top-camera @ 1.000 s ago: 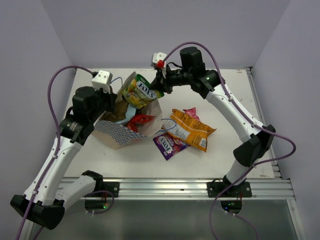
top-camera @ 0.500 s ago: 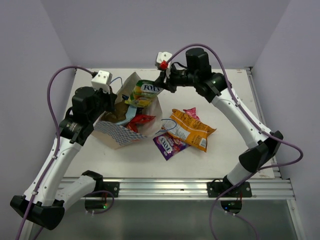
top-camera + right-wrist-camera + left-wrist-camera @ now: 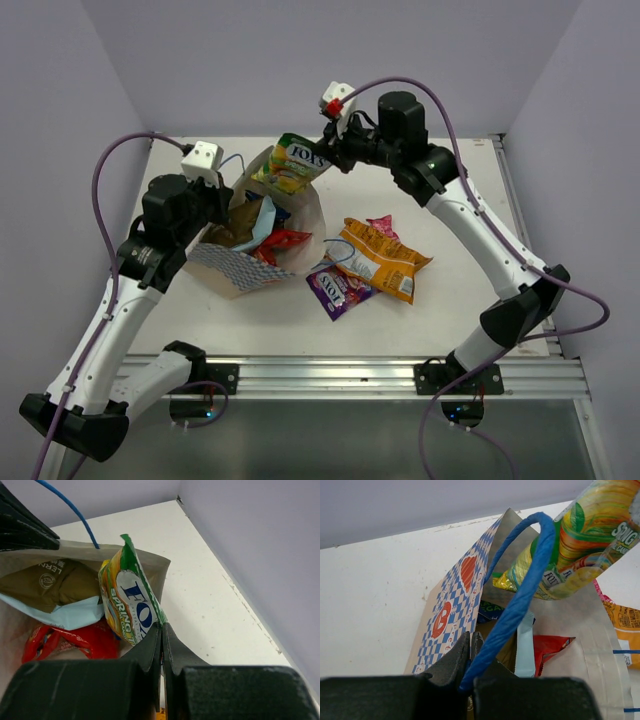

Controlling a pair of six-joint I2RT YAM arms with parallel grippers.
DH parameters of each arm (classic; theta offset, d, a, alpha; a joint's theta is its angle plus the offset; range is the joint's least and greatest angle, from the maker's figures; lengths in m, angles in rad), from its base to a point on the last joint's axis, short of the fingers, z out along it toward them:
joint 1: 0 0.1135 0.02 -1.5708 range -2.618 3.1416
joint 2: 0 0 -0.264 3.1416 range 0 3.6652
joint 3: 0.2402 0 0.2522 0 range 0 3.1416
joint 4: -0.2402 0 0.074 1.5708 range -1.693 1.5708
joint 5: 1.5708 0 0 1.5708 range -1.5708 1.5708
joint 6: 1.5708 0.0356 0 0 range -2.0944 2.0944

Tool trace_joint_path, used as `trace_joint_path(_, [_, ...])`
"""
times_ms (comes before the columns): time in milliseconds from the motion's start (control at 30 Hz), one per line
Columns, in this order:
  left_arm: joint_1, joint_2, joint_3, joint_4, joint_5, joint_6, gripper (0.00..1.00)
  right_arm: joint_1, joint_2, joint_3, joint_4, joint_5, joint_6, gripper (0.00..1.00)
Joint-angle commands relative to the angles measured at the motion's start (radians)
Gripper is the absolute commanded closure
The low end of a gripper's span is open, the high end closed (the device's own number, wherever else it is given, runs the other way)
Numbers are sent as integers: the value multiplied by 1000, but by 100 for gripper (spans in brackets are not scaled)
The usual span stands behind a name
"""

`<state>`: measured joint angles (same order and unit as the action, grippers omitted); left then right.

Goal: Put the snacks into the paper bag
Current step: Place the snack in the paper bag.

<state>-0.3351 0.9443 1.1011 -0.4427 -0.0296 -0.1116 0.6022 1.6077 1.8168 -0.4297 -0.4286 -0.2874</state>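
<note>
Two packs lie nearest on the table (image 3: 470,180), a purple pack (image 3: 337,290) and, touching it on the far right side, an orange chip bag (image 3: 385,260), both just right of the paper bag (image 3: 240,268). That checkered paper bag stands upright with its mouth gaping, and inside it sit a red cookie bag (image 3: 547,647), a light-blue bag (image 3: 65,614) and a brownish packet (image 3: 50,582). On the left, the left gripper (image 3: 470,655) has its jaws pinched shut on the blue cord handle (image 3: 520,595), which arches up from them over the bag's rim. Farther back, above the far edge of the bag's mouth, the right gripper (image 3: 161,632) has its jaws clamped on the top end of a yellow-green pack (image 3: 291,165), held in the air and tilted, its lower part just over the opening and clear of the packets inside.
</note>
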Motion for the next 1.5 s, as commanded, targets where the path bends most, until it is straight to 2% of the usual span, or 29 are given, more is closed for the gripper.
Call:
trace_joint_path(0, [1,-19,2,15,5,-2,100,13,15,38,77,77,60,100])
trace_joint_path(300, [1,-12,3,18,11,-8,100,66,67,18,89,181,71,100])
trace_joint_path(467, [1,-12,5,18,11,-8,100,129,72,-40,164,270,59,100])
trace_joint_path(667, [1,-13,5,15,13,-8,100,206,72,-174,344,352,-13,100])
trace_joint_path(933, [1,-18,0,16,11,-10,100,268,54,-402,664,425,-143,100])
trace_joint_path(1100, [1,-19,0,15,8,-7,100,281,20,-491,839,589,-167,100])
trace_joint_path(1300, [1,-15,2,15,11,-8,100,300,-28,-536,1005,764,-237,100])
trace_joint_path(1467, [-1,-13,8,12,14,-10,100,341,-26,-567,1097,831,-325,100])
